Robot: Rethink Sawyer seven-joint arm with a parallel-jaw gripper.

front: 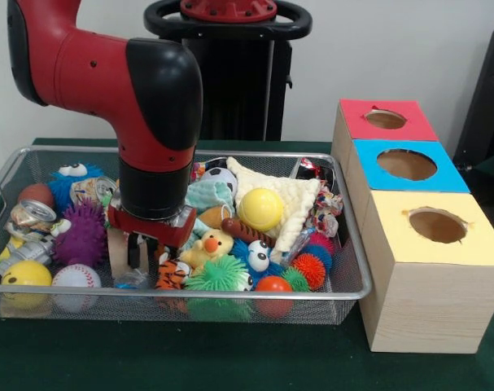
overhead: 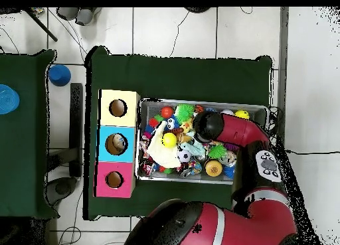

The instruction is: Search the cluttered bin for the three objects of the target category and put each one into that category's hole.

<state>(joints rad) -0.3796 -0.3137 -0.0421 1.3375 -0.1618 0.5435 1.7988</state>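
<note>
Nearest the camera, the green desk (front: 230,358) is seen carrying the bin (front: 230,292) and, at its right in the front view, a row of three wooden boxes. Lowered into the bin's left half is the end effector (front: 137,252), whose fingers (front: 150,269) are seen pointing down among the clutter with a gap between them, nothing visibly pinched; in the overhead view it is hidden under the arm (overhead: 229,131). Just beside the fingertips, a shiny see-through bag (front: 133,279) is seen against the front mesh, next to a tiger toy (front: 170,274) and a white baseball (front: 76,278). Further out, a purple spiky ball (front: 82,235), a dented can (front: 31,215) and a yellow smiley ball (front: 25,274) are found at the left, while a yellow duck (front: 208,247), a green spiky ball (front: 219,274), a yellow ball (front: 260,209) and a cream cloth (front: 289,204) are piled toward the middle and right. Whether other bags lie buried cannot be told. Outside the bin, the blue-faced box (front: 405,165) stands between the red-faced box (front: 385,120) and the yellow-faced box (front: 435,228), its hole (front: 406,164) facing up.
</note>
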